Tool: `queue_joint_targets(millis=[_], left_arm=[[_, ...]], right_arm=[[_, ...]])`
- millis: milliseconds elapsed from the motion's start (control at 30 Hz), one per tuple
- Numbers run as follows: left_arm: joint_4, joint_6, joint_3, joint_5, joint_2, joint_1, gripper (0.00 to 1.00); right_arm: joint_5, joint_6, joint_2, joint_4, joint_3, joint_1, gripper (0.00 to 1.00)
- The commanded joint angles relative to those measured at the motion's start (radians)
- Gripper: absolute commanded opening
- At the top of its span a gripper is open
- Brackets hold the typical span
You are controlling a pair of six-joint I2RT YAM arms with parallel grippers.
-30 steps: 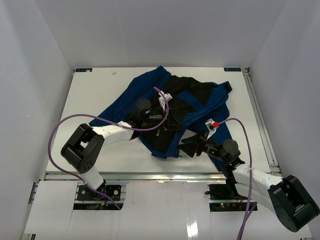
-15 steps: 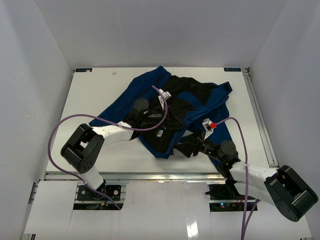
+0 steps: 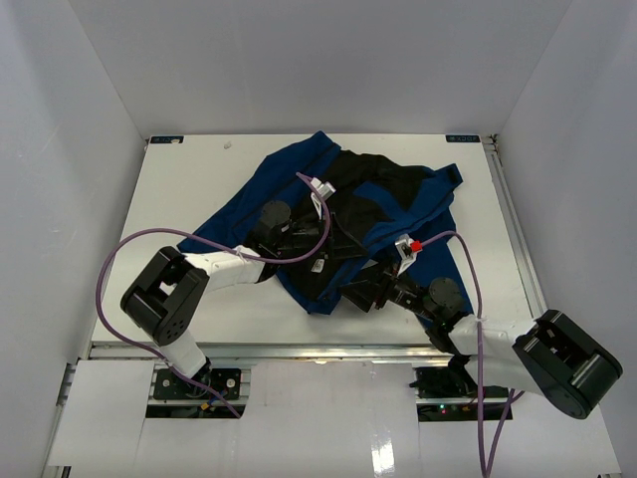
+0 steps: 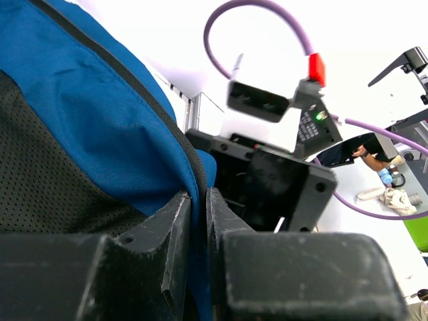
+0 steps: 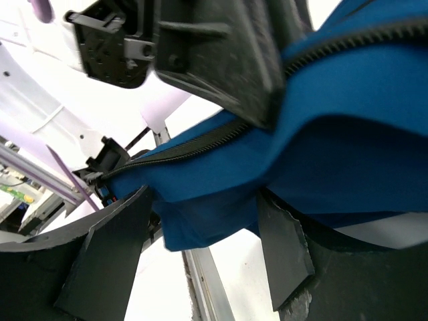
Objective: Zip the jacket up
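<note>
The royal-blue jacket (image 3: 299,179) with black lining lies crumpled in the middle of the table, front open. My left gripper (image 3: 338,242) is shut on the jacket's blue front edge beside the black zipper tape (image 4: 167,127); the fabric is pinched between its fingers (image 4: 175,227). My right gripper (image 3: 360,295) is open at the jacket's lower hem near the front. In the right wrist view a blue fold with zipper teeth (image 5: 200,144) hangs between its spread fingers (image 5: 284,247), and the left gripper's finger shows just above. The zipper slider is not visible.
White table (image 3: 199,179) inside white walls. Purple cables (image 3: 149,239) loop from both arms. The right arm's wrist camera block with a red tag (image 4: 314,67) sits close in front of the left gripper. Table's front rail (image 3: 299,349) lies just below the hem.
My right gripper has slid left along the front edge toward the jacket's lower hem, now with the hem between its fingers. The left gripper stayed shut on the fabric, rising slightly.
</note>
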Motion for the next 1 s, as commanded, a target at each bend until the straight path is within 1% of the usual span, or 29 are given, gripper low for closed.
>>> queue_joint_targets(millis=[0, 100, 200, 233, 267, 300, 333, 367, 467, 500, 533, 567, 600, 667, 700, 733, 833, 967], left_arm=[[0.092, -0.017, -0.01, 0.023, -0.035, 0.001, 0.24], [0.113, -0.024, -0.022, 0.022, -0.036, 0.001, 0.23], [0.129, -0.029, -0.038, 0.027, -0.034, 0.0, 0.24], [0.13, -0.027, -0.044, 0.029, -0.035, 0.001, 0.26], [0.128, -0.024, -0.05, 0.032, -0.036, 0.002, 0.29], [0.122, -0.019, -0.051, 0.034, -0.04, 0.003, 0.34], [0.11, -0.013, -0.053, 0.037, -0.046, 0.004, 0.38], [0.085, -0.006, -0.054, 0.037, -0.06, 0.008, 0.41], [-0.083, 0.052, -0.041, 0.023, -0.119, 0.035, 0.52], [-0.177, 0.125, -0.026, -0.02, -0.154, 0.046, 0.53], [-0.3, 0.224, -0.002, -0.101, -0.185, 0.049, 0.55], [-0.444, 0.308, 0.028, -0.189, -0.219, 0.049, 0.57], [-0.546, 0.36, 0.05, -0.249, -0.247, 0.049, 0.58], [-0.688, 0.436, 0.084, -0.339, -0.294, 0.049, 0.58], [-0.746, 0.461, 0.085, -0.369, -0.319, 0.048, 0.58], [-0.796, 0.483, 0.085, -0.394, -0.342, 0.047, 0.59], [-0.838, 0.526, 0.081, -0.411, -0.392, 0.034, 0.58], [-0.966, 0.631, 0.137, -0.449, -0.406, -0.008, 0.56]], right_arm=[[0.078, 0.013, 0.031, 0.182, 0.03, 0.017, 0.7], [0.084, 0.016, 0.064, 0.245, 0.024, 0.02, 0.67], [0.089, 0.011, 0.094, 0.32, 0.017, 0.019, 0.51], [0.088, 0.009, 0.1, 0.341, 0.016, 0.019, 0.41], [0.087, 0.006, 0.106, 0.356, 0.015, 0.02, 0.28], [0.087, 0.002, 0.108, 0.356, 0.015, 0.019, 0.19], [0.087, -0.003, 0.108, 0.354, 0.015, 0.019, 0.12], [0.087, -0.007, 0.104, 0.345, 0.015, 0.02, 0.09], [0.074, -0.029, 0.072, 0.275, 0.014, 0.017, 0.08], [0.073, -0.036, 0.056, 0.233, 0.019, 0.016, 0.08], [0.075, -0.047, 0.025, 0.137, 0.028, 0.015, 0.08], [0.08, -0.063, -0.02, -0.008, 0.043, 0.014, 0.08], [0.095, -0.087, -0.05, -0.084, 0.075, 0.015, 0.08], [0.143, -0.133, -0.094, -0.337, 0.124, 0.016, 0.08], [0.164, -0.149, -0.113, -0.401, 0.14, 0.016, 0.08], [0.182, -0.163, -0.13, -0.46, 0.155, 0.015, 0.08], [0.214, -0.18, -0.156, -0.578, 0.192, 0.014, 0.08], [0.208, -0.184, -0.136, -0.64, 0.234, 0.014, 0.08]])
